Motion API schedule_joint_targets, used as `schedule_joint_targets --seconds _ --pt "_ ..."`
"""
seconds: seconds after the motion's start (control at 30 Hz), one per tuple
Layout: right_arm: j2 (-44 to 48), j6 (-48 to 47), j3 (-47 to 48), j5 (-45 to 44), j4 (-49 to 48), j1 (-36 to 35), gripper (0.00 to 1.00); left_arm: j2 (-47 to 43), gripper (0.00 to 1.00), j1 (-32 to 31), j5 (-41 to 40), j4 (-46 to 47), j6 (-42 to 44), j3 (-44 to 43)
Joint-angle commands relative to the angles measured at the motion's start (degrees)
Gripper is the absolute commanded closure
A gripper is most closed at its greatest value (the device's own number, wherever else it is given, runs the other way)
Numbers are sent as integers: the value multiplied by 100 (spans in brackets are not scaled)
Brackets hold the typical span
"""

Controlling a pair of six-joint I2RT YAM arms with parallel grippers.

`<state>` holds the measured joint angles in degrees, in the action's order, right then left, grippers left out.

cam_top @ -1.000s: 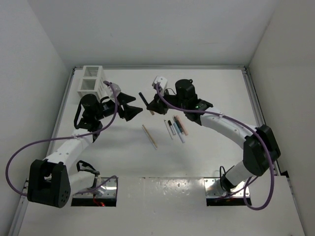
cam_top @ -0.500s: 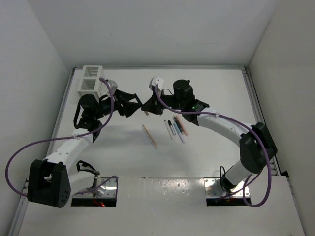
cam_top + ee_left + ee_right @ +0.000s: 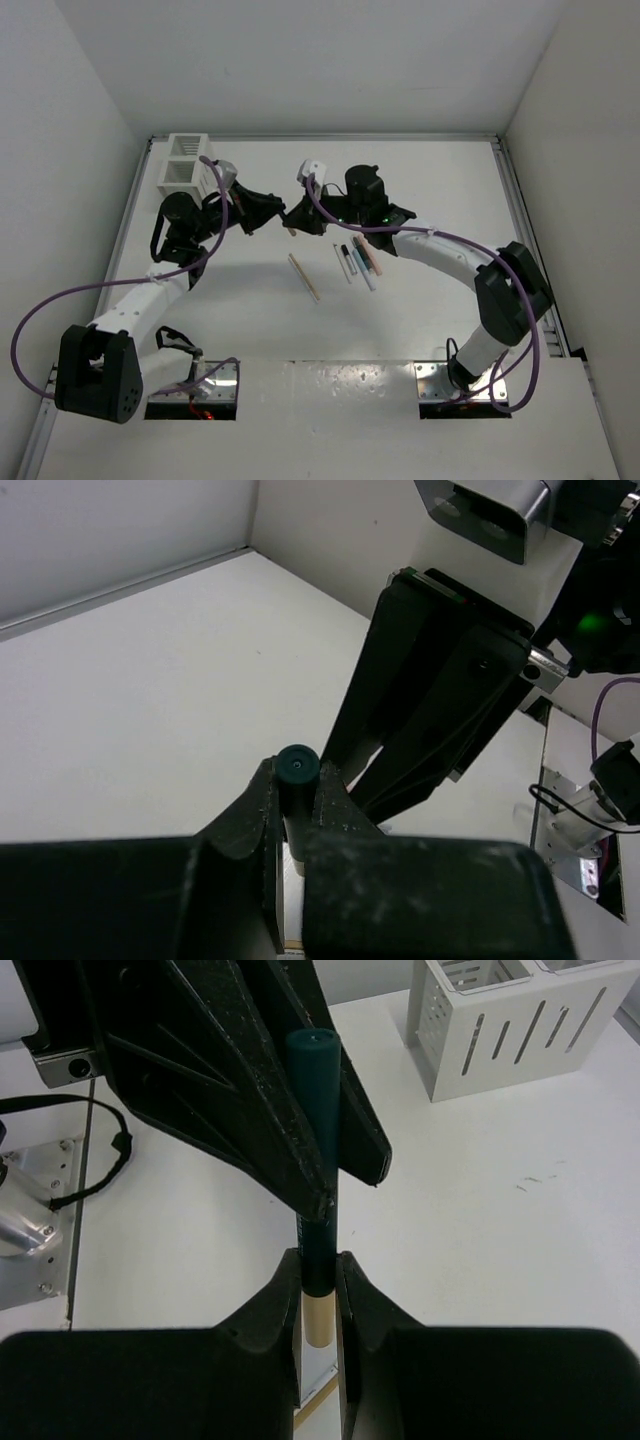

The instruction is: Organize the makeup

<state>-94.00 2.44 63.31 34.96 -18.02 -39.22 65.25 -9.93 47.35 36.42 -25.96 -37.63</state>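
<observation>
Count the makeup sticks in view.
6. A dark stick is gripped between the left pincer and right pincer. A long tan stick lies on the table. Beside it lie a white stick, black-and-white stick, blue stick and peach stick, packed closely.

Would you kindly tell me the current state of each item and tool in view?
dark-capped pencil, held above the table by both tools
left tool, shut on its capped end
right tool, shut on its shaft
tan wooden stick, lying loose on the table
shorter sticks, lying side by side, untouched
white slatted box, upright
</observation>
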Motion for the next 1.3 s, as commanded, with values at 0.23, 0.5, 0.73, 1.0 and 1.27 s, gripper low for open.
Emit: schedule_joint_targets --seconds 0.23,0.5,0.73,1.0,1.27 --pt "-75 538 41 -558 -632 -15 9 -57 100 272 -639 -724 793 -473" --pt "74 1075 -90 -1202 -528 468 0 715 100 1097 -2462 -1139 2094 -1973" --pt "241 767 -451 -1220 17 925 0 2068 100 1783 -3435 -891 2745 -3353" --pt "-259 767 -100 -1132 422 1575 0 3957 100 2136 -3435 -681 2886 -4648" --pt "-585 776 147 -1211 957 1743 0 5084 100 2320 -3181 -821 2403 -5483"
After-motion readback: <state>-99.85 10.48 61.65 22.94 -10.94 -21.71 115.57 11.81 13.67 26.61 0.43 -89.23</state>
